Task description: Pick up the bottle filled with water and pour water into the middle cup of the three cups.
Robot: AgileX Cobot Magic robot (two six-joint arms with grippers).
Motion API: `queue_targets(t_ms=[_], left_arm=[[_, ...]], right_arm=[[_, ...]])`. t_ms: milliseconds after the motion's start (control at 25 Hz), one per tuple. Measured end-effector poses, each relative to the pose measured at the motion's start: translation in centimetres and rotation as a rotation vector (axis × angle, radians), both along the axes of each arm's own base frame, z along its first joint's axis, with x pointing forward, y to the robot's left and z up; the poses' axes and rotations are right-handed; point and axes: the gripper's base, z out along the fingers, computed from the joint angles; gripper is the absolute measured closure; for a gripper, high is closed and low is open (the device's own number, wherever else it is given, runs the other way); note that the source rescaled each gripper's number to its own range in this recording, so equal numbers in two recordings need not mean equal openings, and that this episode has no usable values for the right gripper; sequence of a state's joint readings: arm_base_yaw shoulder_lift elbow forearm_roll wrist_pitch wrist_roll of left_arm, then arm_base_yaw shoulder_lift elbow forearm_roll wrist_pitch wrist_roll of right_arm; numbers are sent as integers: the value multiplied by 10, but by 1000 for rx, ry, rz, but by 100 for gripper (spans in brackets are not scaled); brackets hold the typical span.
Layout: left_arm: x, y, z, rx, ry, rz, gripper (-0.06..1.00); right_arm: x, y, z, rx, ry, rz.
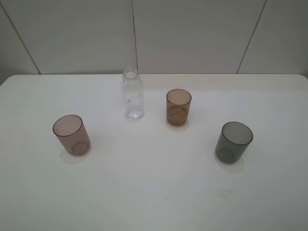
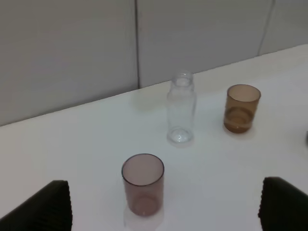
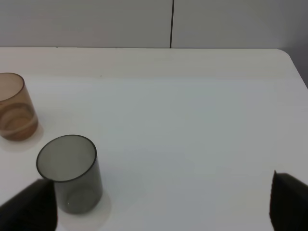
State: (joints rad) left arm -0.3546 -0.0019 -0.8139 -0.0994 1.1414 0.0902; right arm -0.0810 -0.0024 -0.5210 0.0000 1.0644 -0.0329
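Note:
The clear uncapped bottle (image 1: pixel 133 94) stands upright at the back centre of the white table, also in the left wrist view (image 2: pixel 181 109). I cannot tell its water level. The amber middle cup (image 1: pixel 178 107) stands just right of it, with a darker band in its lower half; it also shows in the wrist views (image 2: pixel 242 108) (image 3: pixel 13 107). The pinkish cup (image 1: pixel 72 134) (image 2: pixel 143 184) is at the left and the dark grey cup (image 1: pixel 234 141) (image 3: pixel 71 173) at the right. My left gripper (image 2: pixel 166 214) is open on the near side of the pinkish cup. My right gripper (image 3: pixel 159 207) is open beside the grey cup. Both are empty.
The white table (image 1: pixel 154 192) runs to a grey panelled wall (image 1: pixel 192 33) at the back. Its right corner edge shows in the right wrist view (image 3: pixel 294 62). No arm shows in the exterior high view.

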Motion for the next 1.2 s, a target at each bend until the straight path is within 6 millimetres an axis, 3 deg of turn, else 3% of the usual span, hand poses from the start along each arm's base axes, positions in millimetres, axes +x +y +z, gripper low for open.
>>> queue_targets(t_ms=[360, 680, 1200], left_arm=[[42, -19, -58, 26, 159, -27, -6], [47, -17, -70, 76, 196, 4, -6], [47, -16, -70, 79, 198, 32, -6]], right_arm=[[0, 0, 0, 0, 0, 0], [0, 0, 0, 0, 0, 0], [0, 0, 0, 0, 0, 0]])
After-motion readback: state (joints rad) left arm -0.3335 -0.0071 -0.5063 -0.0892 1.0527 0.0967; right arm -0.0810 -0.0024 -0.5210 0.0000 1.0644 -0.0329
